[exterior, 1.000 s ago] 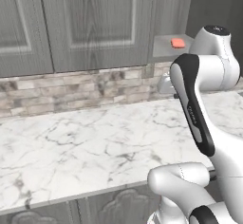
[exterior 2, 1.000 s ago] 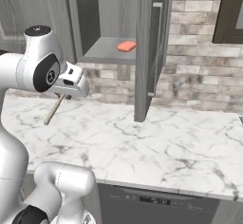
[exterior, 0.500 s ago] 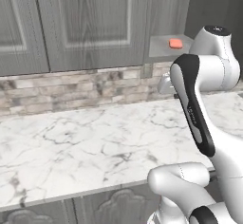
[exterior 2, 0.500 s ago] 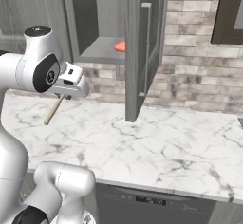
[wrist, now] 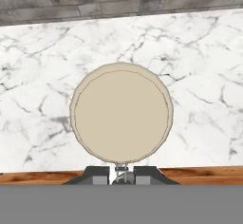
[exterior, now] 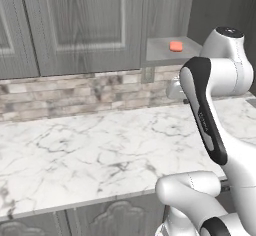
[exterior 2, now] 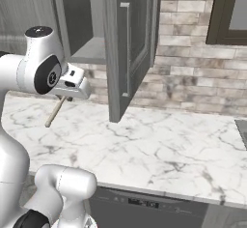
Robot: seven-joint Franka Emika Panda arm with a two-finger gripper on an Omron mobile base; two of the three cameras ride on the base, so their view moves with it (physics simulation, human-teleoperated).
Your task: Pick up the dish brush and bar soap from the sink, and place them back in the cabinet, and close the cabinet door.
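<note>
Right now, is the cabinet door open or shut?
Open. The cabinet door stands swung out over the counter, and the bar soap shows on the inner shelf.

I count one brush, its round pale head facing me in the hand view and one tan stick handle showing in the right base view. One orange-red soap lies on the lower of two shelves I can see inside the open cabinet. One door stands open; in the left base view I make out four more closed doors. One marble counter, one brick backsplash, one dark window frame. One arm, one gripper.
</note>
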